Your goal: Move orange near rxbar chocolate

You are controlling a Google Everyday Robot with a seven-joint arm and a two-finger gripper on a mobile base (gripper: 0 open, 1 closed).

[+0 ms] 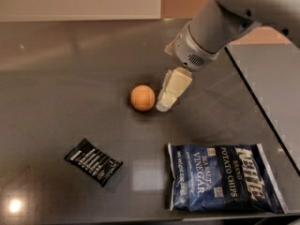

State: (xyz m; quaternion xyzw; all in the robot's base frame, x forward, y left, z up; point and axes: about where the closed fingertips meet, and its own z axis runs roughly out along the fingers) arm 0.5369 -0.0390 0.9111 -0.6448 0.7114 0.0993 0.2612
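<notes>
The orange point(142, 98) is a small round fruit on the dark table point(70, 78), near the middle. The rxbar chocolate point(93, 161) is a small flat black wrapper with white lettering, lying at the front left, well apart from the orange. My gripper point(168, 97) reaches in from the upper right, its cream-coloured fingers point(173, 88) pointing down and left. Its tip sits just right of the orange, close to it or touching it.
A large dark-blue potato chips bag point(223, 176) lies flat at the front right, below the gripper. The table's right edge point(262, 111) runs diagonally from the back down to the front right. A bright light reflection point(14, 205) shows at the front left corner.
</notes>
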